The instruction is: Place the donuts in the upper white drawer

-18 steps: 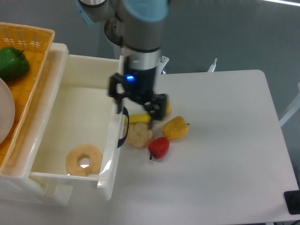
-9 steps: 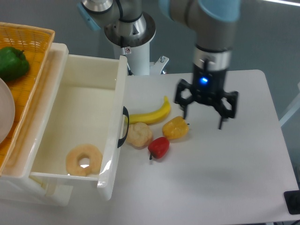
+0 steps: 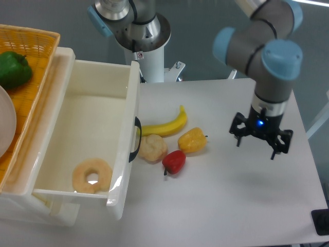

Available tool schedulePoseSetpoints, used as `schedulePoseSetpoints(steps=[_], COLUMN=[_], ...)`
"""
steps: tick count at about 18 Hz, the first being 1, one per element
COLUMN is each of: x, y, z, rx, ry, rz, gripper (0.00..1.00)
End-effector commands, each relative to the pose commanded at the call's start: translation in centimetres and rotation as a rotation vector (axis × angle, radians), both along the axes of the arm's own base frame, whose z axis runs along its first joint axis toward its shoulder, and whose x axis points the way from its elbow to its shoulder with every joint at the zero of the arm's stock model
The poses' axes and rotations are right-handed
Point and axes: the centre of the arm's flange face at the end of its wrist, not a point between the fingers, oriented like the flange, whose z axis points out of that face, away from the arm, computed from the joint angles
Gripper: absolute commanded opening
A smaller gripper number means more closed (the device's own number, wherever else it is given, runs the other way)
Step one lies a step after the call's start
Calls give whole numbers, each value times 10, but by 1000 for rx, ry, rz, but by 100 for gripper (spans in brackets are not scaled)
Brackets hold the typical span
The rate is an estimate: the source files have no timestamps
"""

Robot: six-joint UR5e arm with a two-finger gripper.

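One donut (image 3: 92, 176), one banana (image 3: 165, 125), three peppers (image 3: 192, 140).

Gripper (image 3: 255, 144) moved right, away from drawer (image 3: 120, 154), now empty.

you're in robot lab: arm pedestal (image 3: 145, 46) bolted at far table (image 3: 231, 200) edge, toy food (image 3: 177, 144) laid out, grey floor.

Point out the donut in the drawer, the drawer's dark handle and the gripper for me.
donut (image 3: 92, 175), fixed camera view, on its tan ring beside the hole.
handle (image 3: 137, 140), fixed camera view, mid-curve on the drawer front.
gripper (image 3: 256, 147), fixed camera view, midway between the open fingertips.
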Motion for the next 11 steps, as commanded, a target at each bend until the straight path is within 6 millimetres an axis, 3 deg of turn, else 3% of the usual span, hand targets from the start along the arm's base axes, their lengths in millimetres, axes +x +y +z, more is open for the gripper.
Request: schedulePoseSetpoints(steps=[3,11], x=[-6,-12], y=[-1,-13], z=[-26,-36], rx=[-53,-63], ry=[-18,-35], rz=[-63,-65], gripper=[100,100])
